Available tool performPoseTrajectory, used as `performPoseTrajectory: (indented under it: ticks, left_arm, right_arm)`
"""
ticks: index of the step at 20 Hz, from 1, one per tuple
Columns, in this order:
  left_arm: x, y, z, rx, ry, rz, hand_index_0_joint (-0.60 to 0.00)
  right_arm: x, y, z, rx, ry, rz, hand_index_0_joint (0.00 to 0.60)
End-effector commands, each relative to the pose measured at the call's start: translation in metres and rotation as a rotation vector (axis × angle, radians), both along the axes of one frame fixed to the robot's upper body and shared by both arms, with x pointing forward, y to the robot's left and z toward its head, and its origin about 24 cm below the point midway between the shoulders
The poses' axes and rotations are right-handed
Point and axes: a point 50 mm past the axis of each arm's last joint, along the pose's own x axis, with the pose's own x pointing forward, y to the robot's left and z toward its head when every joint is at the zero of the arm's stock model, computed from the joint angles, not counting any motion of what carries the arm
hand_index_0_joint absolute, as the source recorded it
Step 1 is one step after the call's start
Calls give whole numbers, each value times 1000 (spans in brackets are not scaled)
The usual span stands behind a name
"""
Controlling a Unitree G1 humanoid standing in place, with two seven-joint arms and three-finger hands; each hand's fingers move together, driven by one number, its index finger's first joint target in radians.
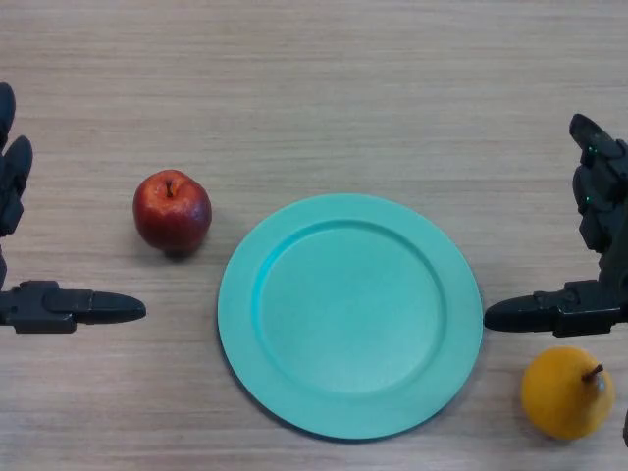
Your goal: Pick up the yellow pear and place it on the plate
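Head view. Nearest the camera, at bottom right: pear [567, 392], yellow, resting on the table [324, 88], just off the rim of the plate [250, 285] and not touching it. Directly above the pear, close to it but apart: right hand [589, 255], fingers extended and spread wide, thumb lying level toward the plate, holding nothing. At far left edge: left hand [44, 306], likewise spread wide and empty, idle. Left of the plate, apart from it: apple [173, 211], red, not part of the task.

Step in hand, as judged: approach to the pear; grasp not yet made, plate bare.

Procedure for a sound grasp:
- Lower and draw back the right hand until thumb and fingers straddle the widest part of the pear.
- Close across the belly, not the narrower stem end, to prevent rolling out.
- Lift clear of the rim before moving left.
- Release near plate centre, low, to limit rolling.

Orientation of the pear: stem at upper right, tilted up and toward the right edge. Long axis, as far as can be judged, from lower left to upper right, leaning rather than upright. Narrow end foreshortened, so exact tilt not determinable.
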Motion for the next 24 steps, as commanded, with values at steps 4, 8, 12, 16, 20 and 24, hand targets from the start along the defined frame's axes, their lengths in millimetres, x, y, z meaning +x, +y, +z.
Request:
performPoseTrajectory:
  ticks: [4, 8, 12, 16, 20, 24]
  left_arm:
    - [-7, 13, 37, 71, -181, 20, 0]
    - [-9, 14, 36, 71, -182, 24, 0]
    - [-9, 16, 36, 72, -188, 32, 0]
    - [-10, 18, 34, 61, -176, 36, 0]
    - [-9, 17, 33, 80, -172, 33, 0]
    - [-8, 13, 30, 86, -161, 22, 0]
  right_arm:
    - [-1, -15, 36, -46, -247, -44, 0]
    - [-2, -18, 37, -51, -256, -52, 0]
    - [-10, -32, 37, -129, -278, -96, 0]
    - [-22, -47, 32, -232, -273, -98, 0]
    - [-40, -54, 22, -300, -263, -57, 0]
    - [-53, -56, 9, -273, -241, -51, 0]
